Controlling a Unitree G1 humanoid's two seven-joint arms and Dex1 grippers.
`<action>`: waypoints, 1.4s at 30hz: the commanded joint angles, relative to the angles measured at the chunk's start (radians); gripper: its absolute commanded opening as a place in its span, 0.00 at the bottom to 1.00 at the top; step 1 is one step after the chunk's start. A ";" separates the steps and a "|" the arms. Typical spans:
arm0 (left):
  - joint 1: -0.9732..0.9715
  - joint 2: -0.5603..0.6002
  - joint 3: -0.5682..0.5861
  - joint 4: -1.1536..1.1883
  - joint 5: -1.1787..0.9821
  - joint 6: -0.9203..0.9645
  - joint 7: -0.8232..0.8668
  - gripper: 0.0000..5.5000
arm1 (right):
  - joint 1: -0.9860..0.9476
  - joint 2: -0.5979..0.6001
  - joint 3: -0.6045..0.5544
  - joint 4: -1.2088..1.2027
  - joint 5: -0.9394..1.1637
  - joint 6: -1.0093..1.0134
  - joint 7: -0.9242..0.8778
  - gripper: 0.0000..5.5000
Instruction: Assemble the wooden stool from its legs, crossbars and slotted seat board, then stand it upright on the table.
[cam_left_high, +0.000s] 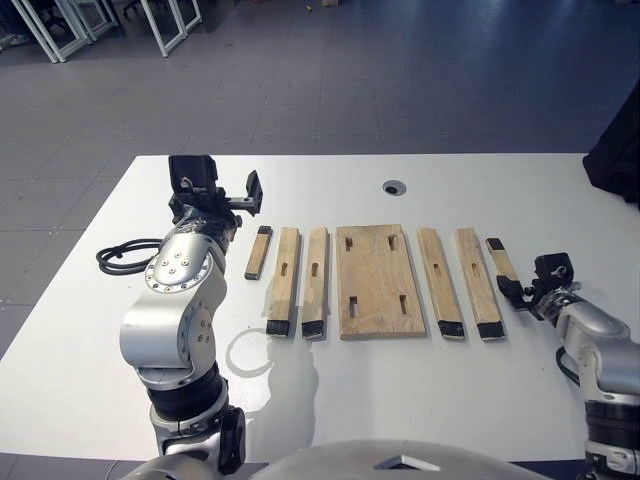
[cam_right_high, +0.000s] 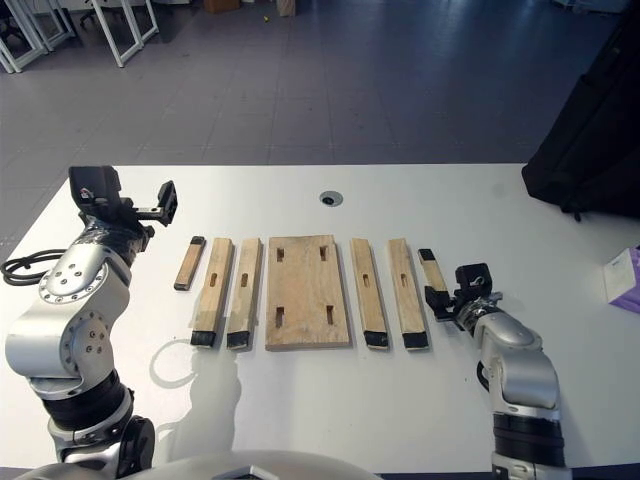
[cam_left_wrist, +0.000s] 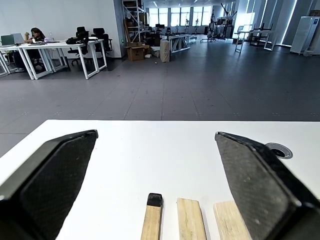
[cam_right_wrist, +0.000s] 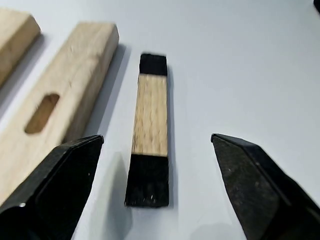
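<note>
The slotted seat board (cam_left_high: 378, 282) lies flat at the table's middle. Two legs (cam_left_high: 285, 280) (cam_left_high: 316, 282) lie to its left and two more (cam_left_high: 440, 283) (cam_left_high: 477, 283) to its right, all with black-tipped near ends. A short crossbar (cam_left_high: 259, 252) lies at the far left of the row, another crossbar (cam_left_high: 502, 262) at the far right. My left gripper (cam_left_high: 222, 190) hangs open above the table, behind the left crossbar (cam_left_wrist: 152, 220). My right gripper (cam_right_wrist: 157, 137) is open and low, its fingers either side of the right crossbar's (cam_right_wrist: 150, 125) near end, not touching it.
A black cable (cam_left_high: 125, 257) coils at the table's left edge. A round grommet hole (cam_left_high: 394, 187) sits behind the board. A ring-shaped shadow of the cable falls near the front left. A black bag (cam_right_high: 590, 150) stands off the right side, and a small box (cam_right_high: 625, 275) rests at the right edge.
</note>
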 joint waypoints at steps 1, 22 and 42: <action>-0.005 -0.002 0.000 -0.009 0.005 0.021 0.002 0.79 | 0.025 -0.006 0.025 0.076 -0.023 -0.051 0.009 0.72; -0.015 -0.002 -0.004 0.003 0.005 0.021 0.001 0.79 | 0.042 0.007 0.055 0.295 -0.014 -0.153 0.032 0.24; -0.517 -0.096 0.550 0.876 -0.729 0.269 -0.238 0.79 | -0.407 0.309 0.366 -0.197 -0.045 -0.108 -0.157 0.24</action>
